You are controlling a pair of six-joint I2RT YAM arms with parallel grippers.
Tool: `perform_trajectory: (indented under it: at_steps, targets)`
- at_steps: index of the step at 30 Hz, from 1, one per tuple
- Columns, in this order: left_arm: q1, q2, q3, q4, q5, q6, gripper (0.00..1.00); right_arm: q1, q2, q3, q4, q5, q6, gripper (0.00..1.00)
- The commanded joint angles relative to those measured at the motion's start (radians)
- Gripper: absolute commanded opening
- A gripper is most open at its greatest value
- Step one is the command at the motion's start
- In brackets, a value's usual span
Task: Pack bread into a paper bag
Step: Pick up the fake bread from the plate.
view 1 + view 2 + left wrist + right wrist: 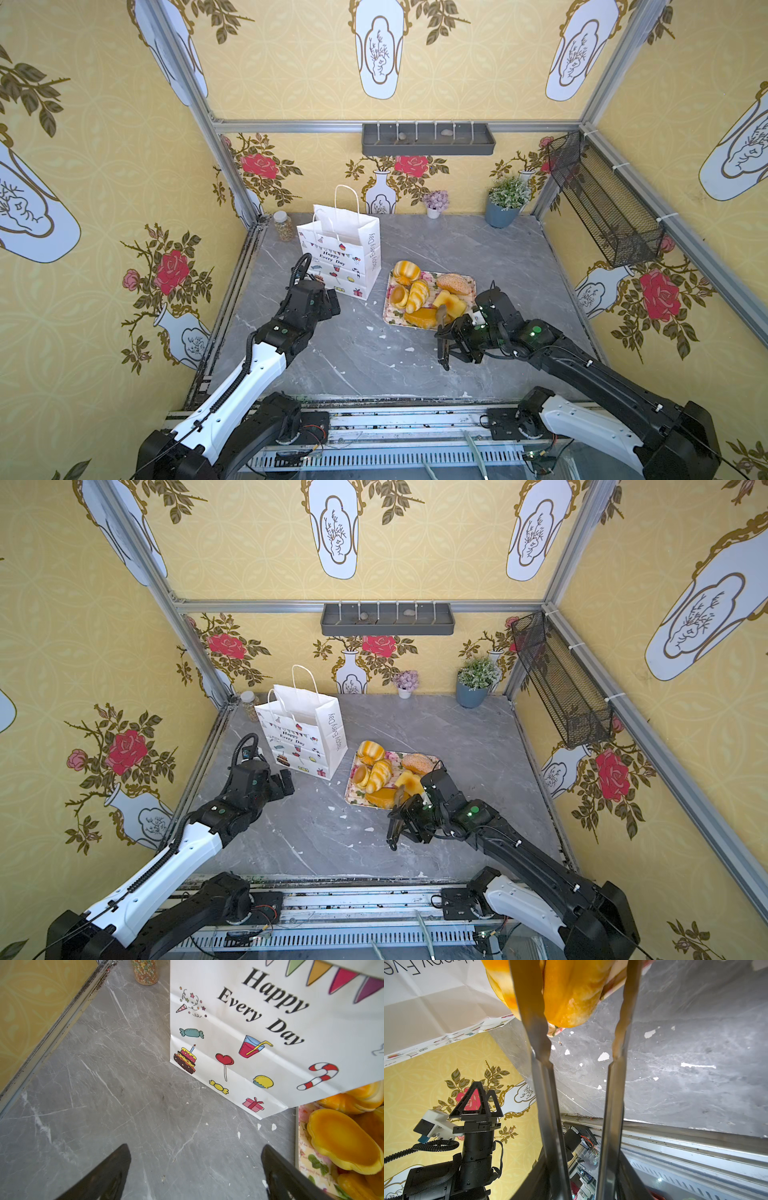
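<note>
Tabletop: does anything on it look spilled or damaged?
Yes. Small white flecks lie scattered on the grey tabletop near the paper bag and the tray, like chips or scraps; what they are, I cannot tell.

The paper bag (228, 1022) is matt white paper, creased along its folds. The counter (124, 1084) looks like smooth grey marbled stone, chipped white in spots. The tongs (546, 1095) are brushed metal with a dull sheen. The bread (342, 1140) has a smooth, faintly glossy skin.
</note>
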Motion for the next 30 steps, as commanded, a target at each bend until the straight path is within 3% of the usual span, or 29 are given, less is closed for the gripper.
perform_trajectory:
  at_steps: [1,11,13,16,18,30]
  targets:
    - [0.000,0.010,0.003,0.019,-0.012,0.000,0.99,0.001,-0.011,-0.013,0.069,-0.015,0.028,0.48]
    - [0.000,0.039,0.012,0.031,-0.006,0.004,0.99,-0.029,0.004,-0.051,0.117,-0.023,0.028,0.50]
    - [0.001,0.040,0.013,0.033,-0.006,0.005,0.99,-0.033,0.014,-0.054,0.123,-0.030,0.027,0.40]
    - [-0.001,0.040,0.015,0.033,-0.007,0.006,0.99,-0.034,0.026,-0.048,0.118,-0.041,0.022,0.12]
    - [0.000,0.038,0.014,0.034,-0.006,0.008,0.99,-0.033,0.029,-0.038,0.110,-0.049,0.013,0.00]
    - [0.000,0.022,0.024,0.027,-0.012,0.008,0.99,-0.031,0.038,0.204,-0.175,-0.016,-0.183,0.00]
